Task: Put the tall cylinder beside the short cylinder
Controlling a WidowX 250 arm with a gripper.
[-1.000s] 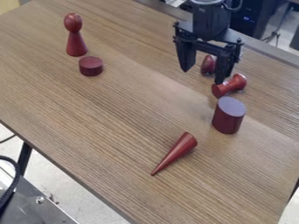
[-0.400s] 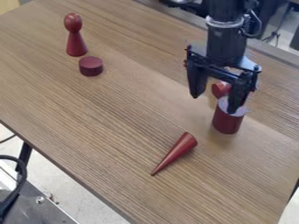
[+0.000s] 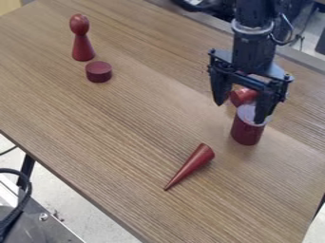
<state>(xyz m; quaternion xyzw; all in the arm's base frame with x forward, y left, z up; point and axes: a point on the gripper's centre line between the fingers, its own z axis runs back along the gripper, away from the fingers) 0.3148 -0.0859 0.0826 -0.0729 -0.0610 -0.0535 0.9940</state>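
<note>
We see the tall cylinder [image 3: 246, 134] standing at three o'clock in our view, the pincer [image 3: 240, 112] spread apart, one tip overlapping its top. At half past ten we find the short cylinder [image 3: 98, 72] on the tabletop [image 3: 136, 128].

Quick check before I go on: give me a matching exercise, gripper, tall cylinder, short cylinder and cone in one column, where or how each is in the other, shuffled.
1. gripper
2. tall cylinder
3. short cylinder
4. cone

A. sits next to the round-headed peg
B. lies on its side
C. hangs open over the table
D. stands upright, its top partly hidden by a finger

Pairs: 1-C, 2-D, 3-A, 4-B
</note>
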